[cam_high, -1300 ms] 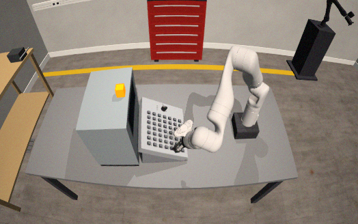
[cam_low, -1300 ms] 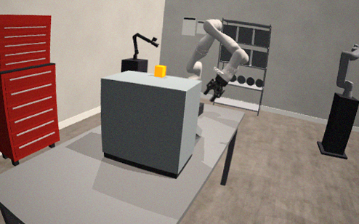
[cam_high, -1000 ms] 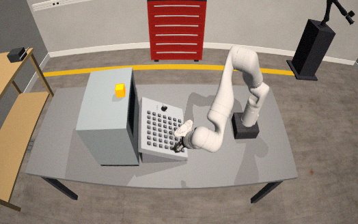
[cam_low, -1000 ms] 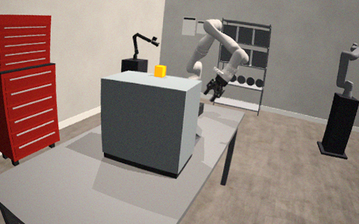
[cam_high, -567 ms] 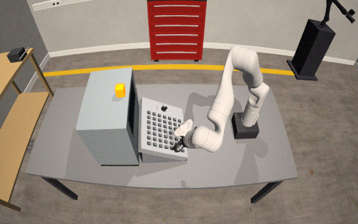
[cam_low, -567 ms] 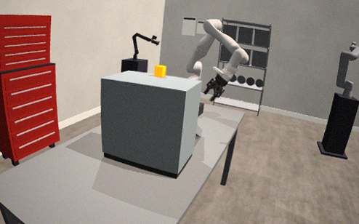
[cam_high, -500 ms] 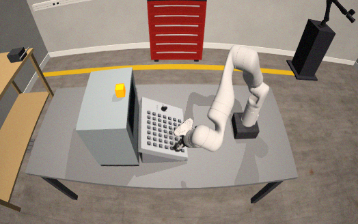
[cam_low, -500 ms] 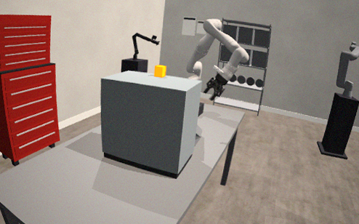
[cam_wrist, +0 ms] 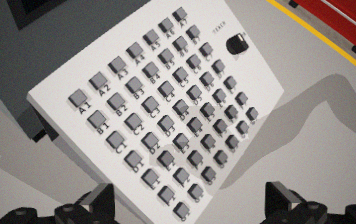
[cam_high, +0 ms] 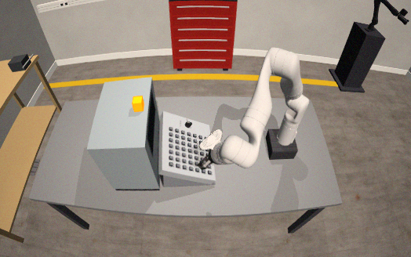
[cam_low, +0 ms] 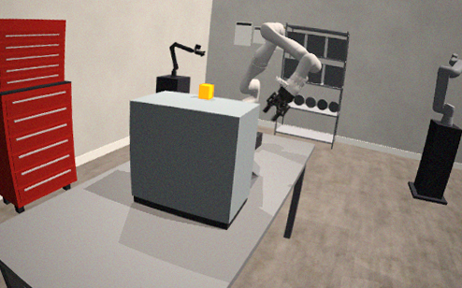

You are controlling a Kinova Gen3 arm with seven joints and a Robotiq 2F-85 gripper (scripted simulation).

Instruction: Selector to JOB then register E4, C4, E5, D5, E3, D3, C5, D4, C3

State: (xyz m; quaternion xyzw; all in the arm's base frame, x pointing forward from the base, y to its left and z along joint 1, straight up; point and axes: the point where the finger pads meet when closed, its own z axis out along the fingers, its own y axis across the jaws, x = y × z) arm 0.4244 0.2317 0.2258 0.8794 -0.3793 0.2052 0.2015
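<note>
The sloped white key panel (cam_high: pixel 166 117) (cam_wrist: pixel 260 80) carries rows of grey keys, none lit. The black selector knob (cam_high: pixel 188 124) (cam_wrist: pixel 237 44) is at the middle of its far edge, beside the printed word TEACH; its pale mark points away from the keys. In the wrist view I see keys C3 (cam_wrist: pixel 150 104), C4 (cam_wrist: pixel 166 89), C5 (cam_wrist: pixel 180 75), D3 (cam_wrist: pixel 165 123), D4 (cam_wrist: pixel 180 107), D5 (cam_wrist: pixel 194 92), E3 (cam_wrist: pixel 181 140), E4 (cam_wrist: pixel 194 124) and E5 (cam_wrist: pixel 207 110); some labels are blurred. My gripper (cam_high: pixel 204 162) (cam_low: pixel 272 112) (cam_wrist: pixel 189 200) is open and empty, above the panel's near part.
A tall grey cabinet (cam_high: pixel 118 129) (cam_low: pixel 187 153) stands right beside the panel, with an orange cube (cam_high: pixel 138 103) (cam_low: pixel 206 91) on top. Both stand on the grey table (cam_high: pixel 251 196) (cam_low: pixel 76 247). The arm's shadow falls across part of the keys.
</note>
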